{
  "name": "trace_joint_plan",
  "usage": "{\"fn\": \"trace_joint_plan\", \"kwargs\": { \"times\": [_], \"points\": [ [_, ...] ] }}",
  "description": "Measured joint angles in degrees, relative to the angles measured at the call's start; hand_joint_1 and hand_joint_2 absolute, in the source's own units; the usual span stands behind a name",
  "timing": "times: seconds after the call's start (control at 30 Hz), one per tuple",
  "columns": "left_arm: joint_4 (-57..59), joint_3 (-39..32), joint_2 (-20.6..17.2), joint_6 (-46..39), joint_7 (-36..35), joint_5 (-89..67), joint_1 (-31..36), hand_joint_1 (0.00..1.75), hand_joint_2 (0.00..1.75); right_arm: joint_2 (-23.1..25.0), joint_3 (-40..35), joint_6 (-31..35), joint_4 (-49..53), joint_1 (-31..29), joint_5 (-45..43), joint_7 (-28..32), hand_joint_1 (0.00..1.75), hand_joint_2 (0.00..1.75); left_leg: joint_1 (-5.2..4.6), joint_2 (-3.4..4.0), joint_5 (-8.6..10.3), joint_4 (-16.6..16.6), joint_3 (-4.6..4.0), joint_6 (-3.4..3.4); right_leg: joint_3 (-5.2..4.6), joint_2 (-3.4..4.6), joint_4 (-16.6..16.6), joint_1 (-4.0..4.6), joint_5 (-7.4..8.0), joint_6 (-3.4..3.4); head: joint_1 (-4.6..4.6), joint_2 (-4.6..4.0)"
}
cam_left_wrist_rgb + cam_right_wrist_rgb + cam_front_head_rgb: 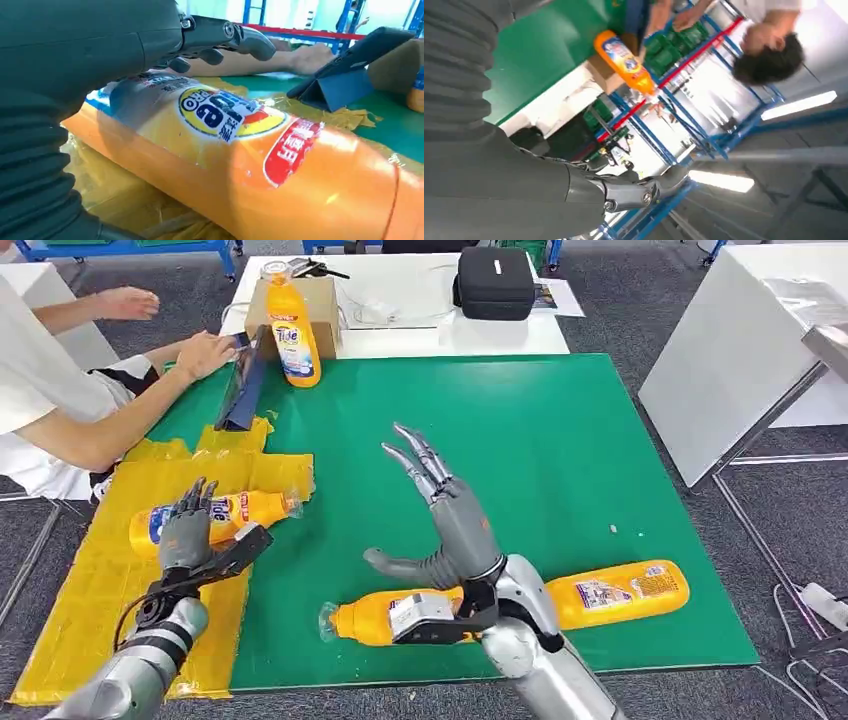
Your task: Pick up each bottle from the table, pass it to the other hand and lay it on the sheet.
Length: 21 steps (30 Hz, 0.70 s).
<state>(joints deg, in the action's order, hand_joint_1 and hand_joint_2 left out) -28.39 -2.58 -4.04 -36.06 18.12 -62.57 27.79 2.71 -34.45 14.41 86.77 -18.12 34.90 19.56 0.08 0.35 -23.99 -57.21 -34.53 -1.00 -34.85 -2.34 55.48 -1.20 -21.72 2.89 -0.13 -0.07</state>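
**Q:** Nearest your camera, what do you see?

**A:** Orange plastic: a bottle (pixel 240 165) lies on its side on the yellow sheet (pixel 80 590), and your left robot hand (pixel 187 530) rests over its base end with fingers draped across the label. From the wrist view I cannot tell whether the fingers are clamped or only touching.

**Q:** Which bottles are not yet on the sheet?

**A:** Two lie end to end on the green tabletop (pixel 560 440), long axes running left to right. One (pixel 385 618) points its cap toward the sheet; the other (pixel 625 592) lies farther right. A fourth bottle (pixel 292 328) stands upright at the far edge, near a person's hand (pixel 205 353).

**Q:** And your right robot hand?

**A:** Your right robot hand (pixel 445 515) hovers spread wide and empty, fingers pointing away from you, thumb out to the side. Both lying bottles sit just behind it, under the wrist. It is the nearer hand, so I judge the pickup falls to it.
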Motion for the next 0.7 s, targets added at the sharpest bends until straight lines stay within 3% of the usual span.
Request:
{"fn": "trace_joint_plan", "kwargs": {
  "times": [0.1,0.23,0.4,0.7],
  "points": [
    [-1.95,-0.90,0.83,1.91,6.11,6.09,-1.35,0.00,1.75,-0.68,-0.57,-3.66,-1.29,-0.73,1.82,-0.55,0.00,1.75,0.00,0.01,0.02,0.00,0.01,0.02,0.00,0.00,0.00,0.00,0.01,-0.01,0.02,0.00],
    [-10.76,-2.12,2.76,11.75,15.45,20.36,-6.00,0.00,1.75,-3.12,-3.45,-9.16,-4.26,-1.59,4.61,-0.59,0.00,1.75,-0.01,0.03,0.02,0.00,-0.04,0.02,-0.02,0.01,0.00,-0.01,0.02,0.01,0.00,0.00],
    [-24.34,-2.08,4.13,16.48,17.02,27.91,-12.81,0.00,1.75,-5.55,-6.65,-11.30,-9.23,-2.77,5.66,0.22,0.00,1.75,-0.01,0.10,-0.01,-0.02,-0.15,0.02,-0.17,0.03,-0.01,0.00,0.03,0.02,0.02,0.00],
    [-35.10,-1.94,4.85,13.57,17.09,28.61,-16.76,0.00,1.75,-7.56,-11.28,-12.68,-15.65,-4.22,6.19,1.03,0.00,1.75,0.03,0.12,-0.01,-0.01,-0.33,0.02,-0.37,0.04,0.00,0.06,0.02,0.01,0.00,0.00]
  ]
}}
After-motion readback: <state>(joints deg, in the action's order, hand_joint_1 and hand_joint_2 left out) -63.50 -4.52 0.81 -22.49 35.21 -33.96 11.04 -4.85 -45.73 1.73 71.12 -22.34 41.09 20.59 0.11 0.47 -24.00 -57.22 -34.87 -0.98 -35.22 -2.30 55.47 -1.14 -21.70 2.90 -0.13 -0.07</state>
